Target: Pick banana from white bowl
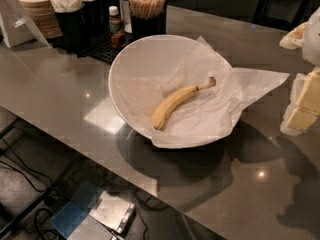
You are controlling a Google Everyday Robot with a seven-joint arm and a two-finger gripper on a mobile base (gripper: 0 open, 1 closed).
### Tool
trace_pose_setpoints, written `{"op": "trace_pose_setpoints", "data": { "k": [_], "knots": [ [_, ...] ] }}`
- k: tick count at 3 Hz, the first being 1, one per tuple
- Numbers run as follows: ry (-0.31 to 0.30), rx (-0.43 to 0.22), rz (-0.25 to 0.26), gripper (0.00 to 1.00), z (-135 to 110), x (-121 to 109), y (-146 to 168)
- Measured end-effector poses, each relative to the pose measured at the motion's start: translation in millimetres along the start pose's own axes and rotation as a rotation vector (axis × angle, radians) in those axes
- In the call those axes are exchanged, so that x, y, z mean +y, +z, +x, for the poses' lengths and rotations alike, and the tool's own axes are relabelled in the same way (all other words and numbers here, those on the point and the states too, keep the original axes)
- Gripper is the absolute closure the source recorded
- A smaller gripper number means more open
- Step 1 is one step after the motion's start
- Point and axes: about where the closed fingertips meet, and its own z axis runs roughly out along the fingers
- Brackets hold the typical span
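Observation:
The banana [176,103] is slim, curved and yellow. It lies inside the white bowl [131,59] on crumpled white paper [250,84], with its brownish stem pointing up and right and its tip down and left. The bowl is large and tilted and stands on the grey counter. My gripper [303,108], with pale yellow blocky parts, is at the right edge of the camera view. It is to the right of the bowl, apart from it and from the banana, and holds nothing that I can see.
At the back left of the counter stand black holders with wooden stirrers [146,4], a small bottle [115,25], stacked white cups [39,9] and napkins. The counter's front edge runs diagonally at lower left, with floor, cables and a flat device [95,214] below.

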Motion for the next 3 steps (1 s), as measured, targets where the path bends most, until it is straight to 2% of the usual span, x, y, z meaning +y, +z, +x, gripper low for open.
{"op": "trace_pose_setpoints", "data": {
  "k": [1,3],
  "knots": [
    [-0.002,-0.001,0.003,0.00,-0.8,-0.4,-0.6],
    [-0.153,-0.041,-0.088,0.00,-47.6,-20.9,24.4]
  ]
}}
